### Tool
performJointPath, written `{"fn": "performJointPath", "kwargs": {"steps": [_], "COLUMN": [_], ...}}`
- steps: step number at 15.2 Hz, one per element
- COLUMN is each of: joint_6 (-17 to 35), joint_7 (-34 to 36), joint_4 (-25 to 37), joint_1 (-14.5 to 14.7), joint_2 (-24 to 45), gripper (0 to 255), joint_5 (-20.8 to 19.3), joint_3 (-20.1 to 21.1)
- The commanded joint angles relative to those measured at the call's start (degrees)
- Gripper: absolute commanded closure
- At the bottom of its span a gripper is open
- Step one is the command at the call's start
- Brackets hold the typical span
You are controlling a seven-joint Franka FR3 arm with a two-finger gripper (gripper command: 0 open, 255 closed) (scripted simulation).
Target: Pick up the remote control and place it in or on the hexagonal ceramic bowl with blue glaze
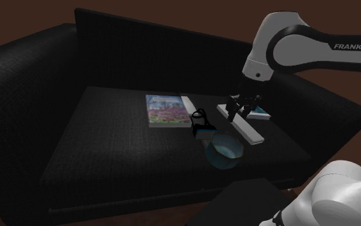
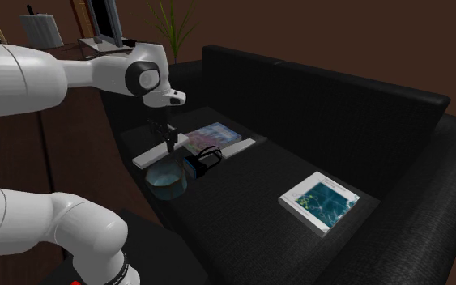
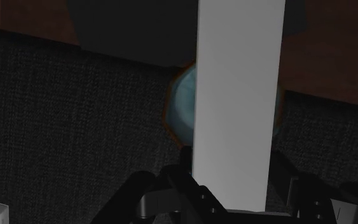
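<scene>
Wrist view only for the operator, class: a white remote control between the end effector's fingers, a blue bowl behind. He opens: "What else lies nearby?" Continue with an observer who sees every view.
Observer: A small black object sits close beside the bowl.
Operator: Anything farther off?
Observer: A colourful book, past the bowl on the shoulder view's left.
Operator: Only that book?
Observer: No, a blue-covered book lies along the sofa seat, at the second exterior view's right.

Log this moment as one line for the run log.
pincer: shut on remote control | bowl: blue, on sofa seat, beside pincer | placement: not yet done
</scene>
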Motion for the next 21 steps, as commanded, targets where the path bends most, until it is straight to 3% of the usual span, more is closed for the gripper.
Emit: {"fn": "performJointPath", "kwargs": {"steps": [1,13,20,21], "joint_6": [1.18,11.33,11.33,11.33], "joint_7": [0.18,0.18,0.18,0.18], "joint_4": [-1.82,-10.17,-10.17,-10.17], "joint_1": [0.06,0.08,0.08,0.08], "joint_2": [-0.64,1.16,1.16,1.16], "gripper": [255,255,255,0], "joint_5": [0.09,0.15,0.15,0.15], "joint_3": [0.14,0.22,0.22,0.22]}}
